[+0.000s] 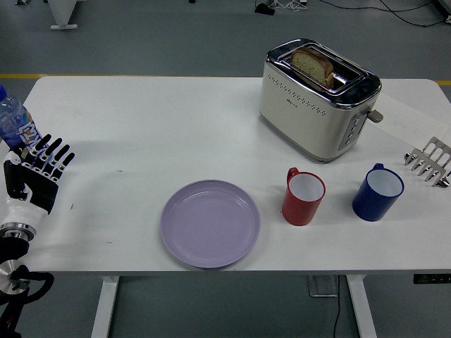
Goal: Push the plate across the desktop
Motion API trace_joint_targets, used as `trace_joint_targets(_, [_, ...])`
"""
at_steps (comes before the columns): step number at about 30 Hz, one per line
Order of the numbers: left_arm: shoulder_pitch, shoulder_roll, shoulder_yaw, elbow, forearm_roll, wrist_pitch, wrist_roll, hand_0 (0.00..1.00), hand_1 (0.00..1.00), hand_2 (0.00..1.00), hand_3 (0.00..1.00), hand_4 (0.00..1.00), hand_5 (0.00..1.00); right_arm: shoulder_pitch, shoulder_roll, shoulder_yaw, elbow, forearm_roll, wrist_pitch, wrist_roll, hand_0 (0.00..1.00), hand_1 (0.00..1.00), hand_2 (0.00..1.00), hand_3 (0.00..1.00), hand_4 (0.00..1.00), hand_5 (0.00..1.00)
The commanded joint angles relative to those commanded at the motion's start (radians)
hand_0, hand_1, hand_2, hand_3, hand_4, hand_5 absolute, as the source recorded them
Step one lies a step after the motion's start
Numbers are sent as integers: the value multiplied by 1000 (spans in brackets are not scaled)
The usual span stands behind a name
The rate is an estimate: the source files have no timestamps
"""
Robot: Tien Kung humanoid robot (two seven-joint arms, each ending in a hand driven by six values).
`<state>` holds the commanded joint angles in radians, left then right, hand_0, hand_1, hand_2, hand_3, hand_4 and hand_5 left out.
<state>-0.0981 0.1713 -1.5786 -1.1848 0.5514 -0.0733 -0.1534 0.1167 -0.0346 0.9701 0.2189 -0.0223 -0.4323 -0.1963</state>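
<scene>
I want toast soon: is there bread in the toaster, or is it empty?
Loaded. A bread slice stands in one slot of the toaster, its top poking above the rim. Whether it is switched on cannot be told.

Plate (pixel 210 223): round, pale lavender, lying flat and right way up near the table's front edge.
Shallow dish with a low raised rim and a smooth flat well with nothing in it, matte finish with soft light on the rim. It lies a bit left of centre along the table's width. Its near rim is close to the front edge but fully on the surface, no overhang. Nothing is touching it. No visible chips, marks or print on the surface.
</scene>
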Motion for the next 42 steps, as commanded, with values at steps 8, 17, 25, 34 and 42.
trace_joint_targets(8, [11, 40, -67, 9, -3, 2, 18, 772, 744, 711, 692, 518, 998, 1, 0, -2, 0, 10, -1, 1, 551, 460, 575, 579, 308, 441])
trace_joint_targets(17, [15, 49, -92, 4, 159, 56, -7, 788, 769, 759, 697, 533, 998, 5, -1, -4, 0, 12, -1, 1, 550, 460, 574, 579, 308, 443])
trace_joint_targets(25, [20, 48, -101, 2, 287, 46, 33, 785, 765, 756, 695, 543, 998, 5, -1, -3, 0, 10, -1, 0, 550, 460, 575, 579, 307, 444])
trace_joint_targets(34, [21, 54, -115, -13, 312, 37, 115, 782, 762, 749, 701, 549, 998, 5, -2, -3, 0, 10, -1, 0, 551, 460, 574, 579, 307, 444])
trace_joint_targets(42, [20, 55, -120, -20, 303, 31, 140, 783, 763, 746, 703, 550, 998, 6, -3, -5, 0, 11, -1, 1, 550, 460, 575, 579, 307, 444])
